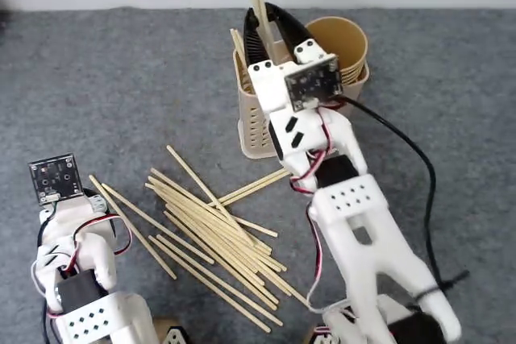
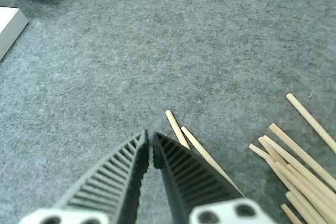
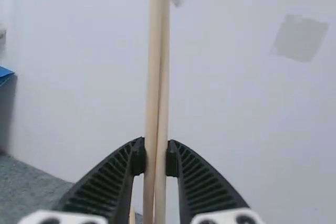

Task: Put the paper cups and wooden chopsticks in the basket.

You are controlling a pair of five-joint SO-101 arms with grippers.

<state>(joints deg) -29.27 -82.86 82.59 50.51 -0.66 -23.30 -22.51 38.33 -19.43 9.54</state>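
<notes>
Two chopsticks (image 3: pixel 157 77) are pinched upright in our right gripper (image 3: pixel 155 153), right over the basket (image 1: pixel 254 126); paper cups (image 1: pixel 339 34) are already stacked inside it; we see plenty of loose sticks (image 1: pixel 216 227) spread on the grey mat (image 1: pixel 121 78); our left gripper (image 2: pixel 150 136) is closed on nothing, tips near two stick ends.

The paper cups (image 1: pixel 339 40) sit in the basket (image 1: pixel 254 125), with chopsticks (image 1: pixel 214 231) lying on the table (image 1: pixel 121 78) before it.
</notes>
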